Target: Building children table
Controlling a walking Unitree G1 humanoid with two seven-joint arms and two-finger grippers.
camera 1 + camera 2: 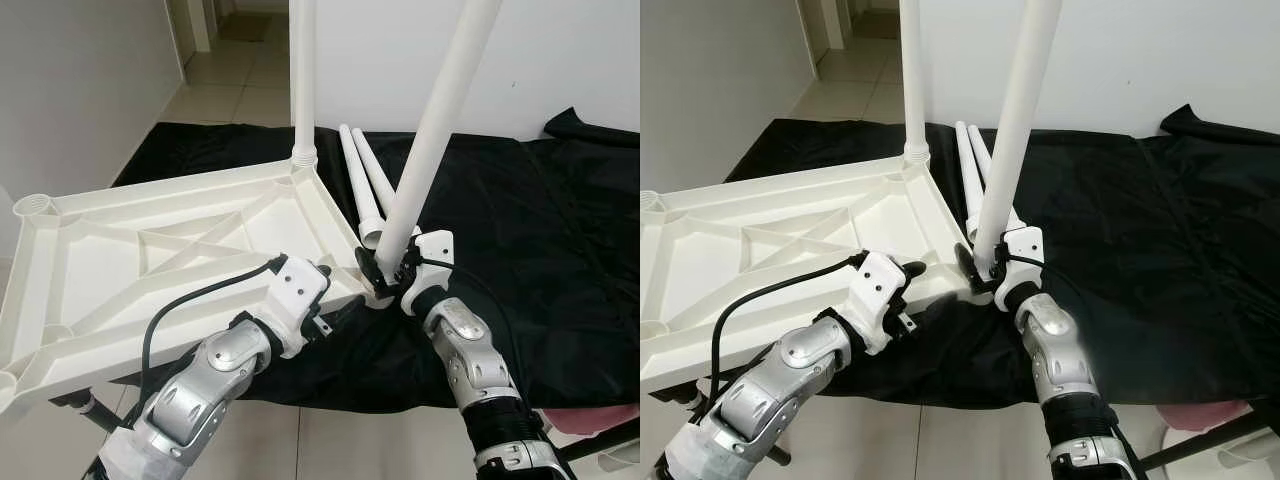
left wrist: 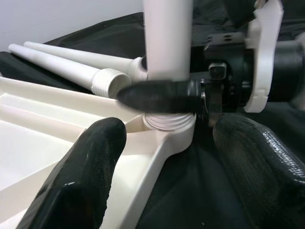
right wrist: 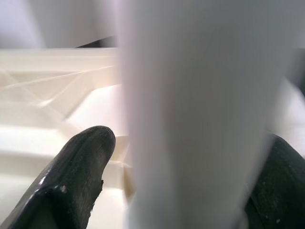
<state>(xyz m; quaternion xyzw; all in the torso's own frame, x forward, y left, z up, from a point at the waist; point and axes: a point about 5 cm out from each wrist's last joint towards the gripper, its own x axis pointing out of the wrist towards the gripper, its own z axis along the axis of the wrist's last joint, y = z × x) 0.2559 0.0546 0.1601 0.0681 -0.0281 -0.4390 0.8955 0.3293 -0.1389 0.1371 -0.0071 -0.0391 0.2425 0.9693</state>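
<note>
The white ribbed tabletop (image 1: 180, 215) lies upside down on a black cloth. One white leg (image 1: 303, 70) stands upright in its far corner socket. My right gripper (image 1: 388, 268) is open around a second leg (image 1: 432, 120), which leans to the right with its threaded end at the near right corner socket (image 2: 169, 121). The left gripper (image 1: 335, 295) is open just left of that corner, with its fingers (image 2: 81, 176) on either side of the tabletop's rim. Two loose legs (image 1: 358, 170) lie on the cloth behind the corner.
The black cloth (image 1: 540, 230) covers a low platform that stretches far to the right. An empty socket (image 1: 32, 206) sits at the tabletop's far left corner. Tiled floor and a hallway lie beyond, with a white wall behind. A pink object (image 1: 600, 418) shows at lower right.
</note>
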